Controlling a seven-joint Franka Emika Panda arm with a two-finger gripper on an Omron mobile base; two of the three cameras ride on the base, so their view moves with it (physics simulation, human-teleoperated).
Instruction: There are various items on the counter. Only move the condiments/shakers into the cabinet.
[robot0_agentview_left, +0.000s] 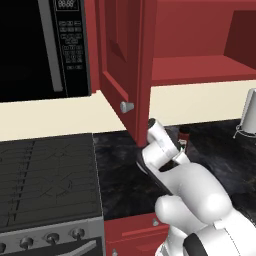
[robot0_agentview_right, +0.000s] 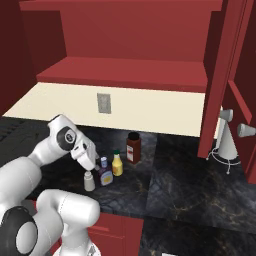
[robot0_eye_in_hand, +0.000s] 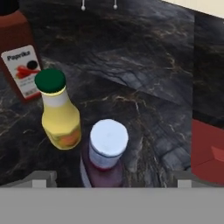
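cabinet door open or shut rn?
Open. The cabinet door stands swung out edge-on, its knob facing the room, and the red shelf inside is exposed.

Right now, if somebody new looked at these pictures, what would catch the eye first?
Probably the red cabinet standing open above the counter. Below it, the open gripper hangs over the purple bottle with its pale cap, close beside the yellow bottle. A paprika jar stands just behind them.

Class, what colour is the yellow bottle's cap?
Dark green cap, clearest in the hand view.
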